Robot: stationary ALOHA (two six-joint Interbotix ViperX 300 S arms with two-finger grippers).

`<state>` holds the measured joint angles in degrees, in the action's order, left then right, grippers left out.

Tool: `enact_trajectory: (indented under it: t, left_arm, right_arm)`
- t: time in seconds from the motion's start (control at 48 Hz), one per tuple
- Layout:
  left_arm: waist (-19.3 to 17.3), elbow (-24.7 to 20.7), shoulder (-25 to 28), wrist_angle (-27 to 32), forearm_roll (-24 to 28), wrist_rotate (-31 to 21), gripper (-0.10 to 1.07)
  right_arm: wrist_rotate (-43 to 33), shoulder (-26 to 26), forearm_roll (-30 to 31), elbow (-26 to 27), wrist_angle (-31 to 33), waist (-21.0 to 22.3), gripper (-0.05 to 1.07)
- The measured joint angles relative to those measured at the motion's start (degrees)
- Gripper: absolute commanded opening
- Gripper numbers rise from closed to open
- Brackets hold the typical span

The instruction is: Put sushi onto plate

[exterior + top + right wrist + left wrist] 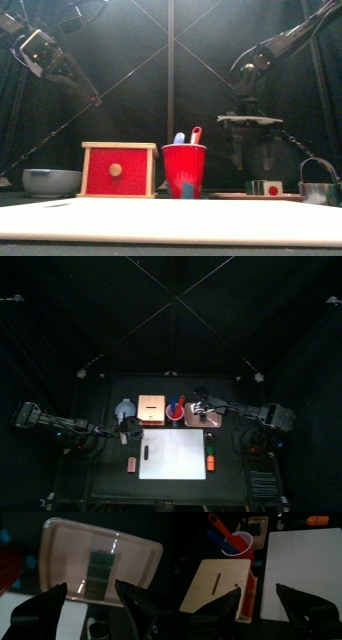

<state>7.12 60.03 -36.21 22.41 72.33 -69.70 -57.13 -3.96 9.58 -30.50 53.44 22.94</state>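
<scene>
The sushi [101, 574], a small dark grey-green oblong, lies on the pale pink plate [137, 552]. My right gripper [91, 586] is open just above it, one jaw on each side, touching nothing. In the top view the plate [191, 422] is at the table's back right, with the right gripper [203, 409] over it. My left gripper [258, 588] is open and empty. It hangs over the gap between the wooden box [214, 587] and the white board [301, 567]. In the top view it is at the left [130, 428].
A red cup [175, 411] with red and blue utensils stands between the box and the plate. A pale bluish dish [124, 408] is at the back left. An orange piece [213, 461] and a reddish-brown piece [132, 463] flank the board. A metal cup [318, 190] stands at the right.
</scene>
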Motion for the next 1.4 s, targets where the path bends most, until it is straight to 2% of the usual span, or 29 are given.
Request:
enact_trajectory:
  t: [0.208,0.396,0.458,0.625,0.792,0.979,1.083,1.396]
  left_arm:
    - [-0.09,0.00,0.00,-0.09,-0.09,-0.26,0.92]
    - [-0.09,0.00,0.00,-0.79,-1.05,-0.35,0.92]
    - [-0.09,0.00,0.00,-1.32,-1.41,-0.26,0.92]
    - [-0.09,-0.79,0.00,-4.48,-1.23,-0.35,0.92]
    - [-0.18,-2.29,-0.62,-6.68,0.18,-0.26,0.92]
    - [-0.18,-2.72,-1.41,-6.94,0.35,-0.26,0.92]
    - [-0.26,-2.72,-1.67,-6.94,0.18,-0.26,0.92]
    - [-1.05,-2.64,-1.67,-6.94,-2.72,-0.26,0.92]
  right_arm:
    - [0.18,-6.06,2.20,-0.70,-0.09,-9.76,1.03]
    - [0.09,-12.48,5.36,-5.36,-4.04,-17.84,1.03]
    - [0.18,-15.12,6.24,-7.29,-7.29,-20.65,1.03]
    - [-0.35,-22.68,13.10,-13.89,-23.73,-25.40,1.03]
    - [-0.79,-26.02,23.47,-20.65,-39.64,-25.66,1.03]
    - [-0.79,-26.02,30.94,-23.73,-50.27,-24.70,1.03]
    - [-0.70,-26.10,32.78,-24.26,-52.21,-24.52,1.03]
    - [-0.70,-26.37,32.78,-25.66,-52.47,-22.85,1.03]
